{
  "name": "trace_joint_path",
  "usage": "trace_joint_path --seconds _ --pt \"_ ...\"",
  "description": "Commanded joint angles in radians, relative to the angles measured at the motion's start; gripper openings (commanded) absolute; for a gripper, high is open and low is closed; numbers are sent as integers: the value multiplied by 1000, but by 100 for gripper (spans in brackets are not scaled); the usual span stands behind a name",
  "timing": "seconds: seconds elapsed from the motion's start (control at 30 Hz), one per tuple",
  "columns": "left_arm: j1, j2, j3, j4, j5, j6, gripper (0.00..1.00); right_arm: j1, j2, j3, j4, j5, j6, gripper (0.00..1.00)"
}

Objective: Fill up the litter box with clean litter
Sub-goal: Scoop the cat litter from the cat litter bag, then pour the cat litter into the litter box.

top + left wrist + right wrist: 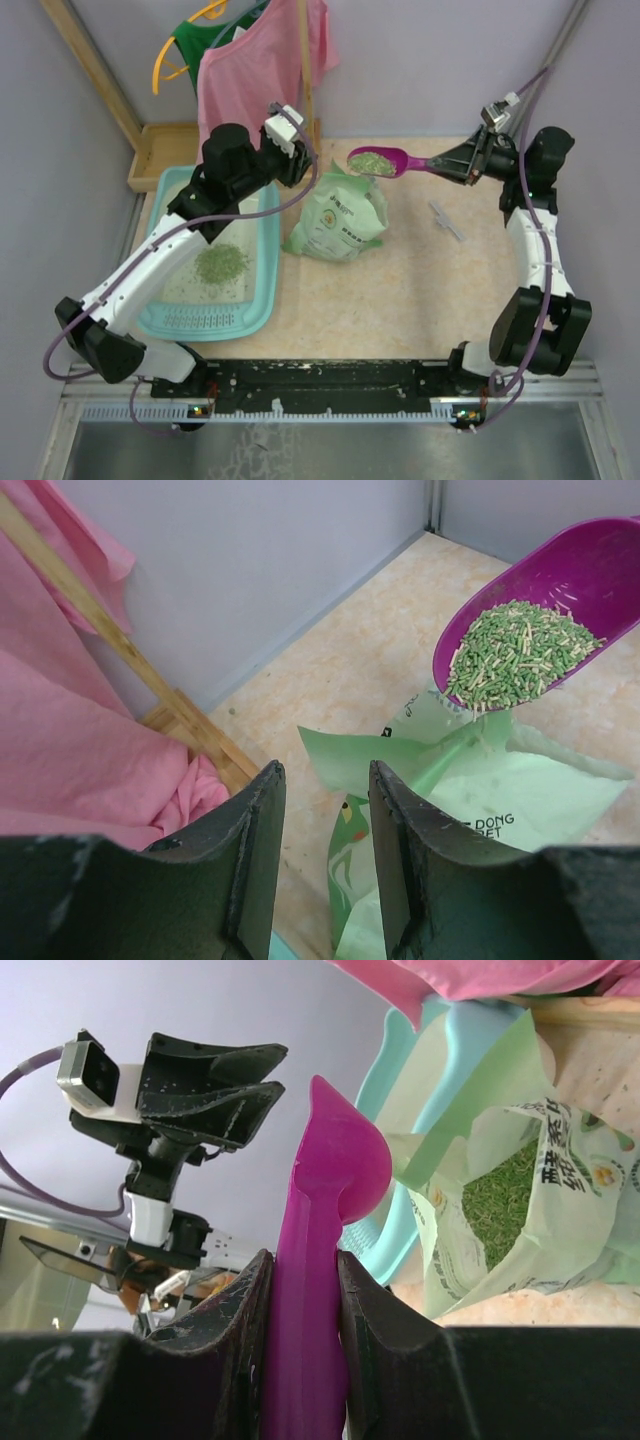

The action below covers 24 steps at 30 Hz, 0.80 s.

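Right hand [305, 1265] is clenched on the handle of the magenta scoop [385, 160]. The bowl is roughly level over the bag [345, 215] and loaded with clean litter [515, 650], heaped close to the front lip.

Left hand [325, 770]: jaws apart, nothing between them. It hovers above the bag's top edge on the side facing the litter box [268, 262].

Step in hand, as we read it, is carrying the load from the bag to the box and tipping it out. To do it well:
- Keep the bowl level or slightly lip-up, because the pellets will roll off at the first tilt.
- Move slowly, with no jerk at the start.
- The left hand and forearm sit between the bag and the box and over the box, so we'd pull them back or go over them before crossing.
- Tip only once the lip is past the box wall nearest the bag, and keep it low so the granules don't bounce out.

Containers:
- The box touches or sits just beside the bag. It holds one small heap [220, 262] on a mostly bare whitish base, so we judge filling to be at an early stage.
- The bag stands open on the worktop [420, 290], and the right wrist view shows green granules [500, 1200] inside.
- The wooden tray [160, 150] is behind the box, along the back wall. We can't make out what's in it.
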Motion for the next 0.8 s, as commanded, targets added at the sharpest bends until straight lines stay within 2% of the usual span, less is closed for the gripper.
trace_joint_path --seconds 0.0,0.37,0.53,0.77 --pt "0 -48 -35 49 -28 -18 45 38 4 65 91 -10 49 0" --pt "2 -113 -121 81 -103 -42 44 114 43 114 133 -18 101 0" --pt "4 -165 -189 132 -170 -59 44 173 81 161 134 -19 102 0" --pt "5 -193 -209 126 -215 -63 44 260 142 215 137 -19 100 0"
